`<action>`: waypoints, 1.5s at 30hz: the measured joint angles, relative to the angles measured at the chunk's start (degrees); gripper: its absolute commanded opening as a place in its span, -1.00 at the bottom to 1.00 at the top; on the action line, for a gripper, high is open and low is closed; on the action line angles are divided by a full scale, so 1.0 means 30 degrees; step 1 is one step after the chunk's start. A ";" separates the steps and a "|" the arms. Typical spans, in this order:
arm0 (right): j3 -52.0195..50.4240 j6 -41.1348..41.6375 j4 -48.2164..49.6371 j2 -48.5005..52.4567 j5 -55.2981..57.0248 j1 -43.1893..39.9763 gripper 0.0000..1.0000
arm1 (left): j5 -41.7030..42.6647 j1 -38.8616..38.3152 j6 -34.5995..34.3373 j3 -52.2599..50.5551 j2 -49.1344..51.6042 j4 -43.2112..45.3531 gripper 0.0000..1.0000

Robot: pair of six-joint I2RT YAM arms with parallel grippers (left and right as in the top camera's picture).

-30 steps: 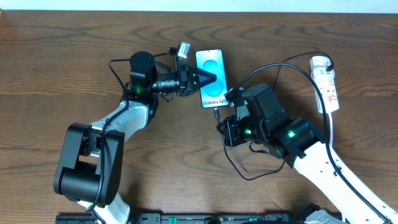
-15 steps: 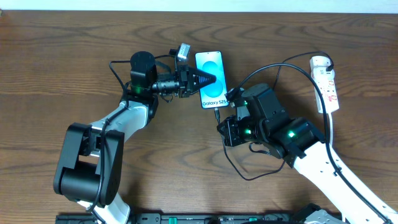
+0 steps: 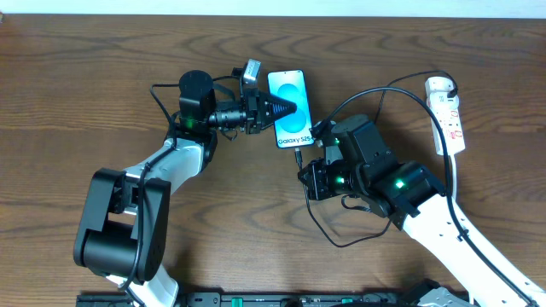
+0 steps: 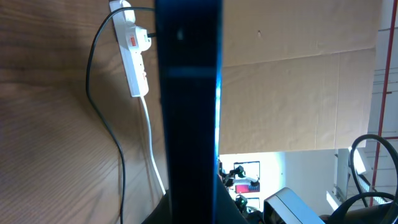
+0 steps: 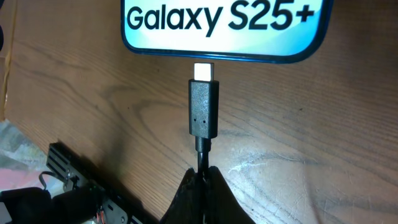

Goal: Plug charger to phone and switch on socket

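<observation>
The phone [image 3: 289, 108] is held above the table with its light blue screen up; its "Galaxy S25+" end shows in the right wrist view [image 5: 224, 28]. My left gripper [image 3: 285, 108] is shut on the phone's left side; the phone's dark edge [image 4: 188, 106] fills the left wrist view. My right gripper [image 3: 300, 168] is shut on the charger cable just behind its small plug tip [image 5: 203, 106]. The tip's metal end points at the phone's bottom edge, right at it; I cannot tell if it is inserted. The white socket [image 3: 447, 112] lies at the far right, also in the left wrist view [image 4: 134, 53].
The charger's thin black cable [image 3: 328, 234] loops on the table by my right arm, and another stretch [image 3: 384, 92] arcs toward the socket. The socket's white cord [image 3: 452, 175] runs down the right side. A cardboard wall [image 4: 298, 74] stands behind the table.
</observation>
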 measured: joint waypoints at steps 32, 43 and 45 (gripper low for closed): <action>0.0000 0.0007 0.1464 0.0000 0.0750 0.0051 -0.98 | -0.0044 0.0117 0.0015 0.0000 0.0000 0.0007 -0.85; 0.0000 0.0007 0.1494 0.0000 0.1413 0.0051 -0.98 | 0.0248 0.0066 0.0015 0.0000 0.0000 0.0007 -0.85; 0.0000 0.0007 0.1362 0.0000 0.1093 0.0051 -0.98 | 0.0248 0.0066 0.0015 0.0000 0.0000 0.0007 -0.85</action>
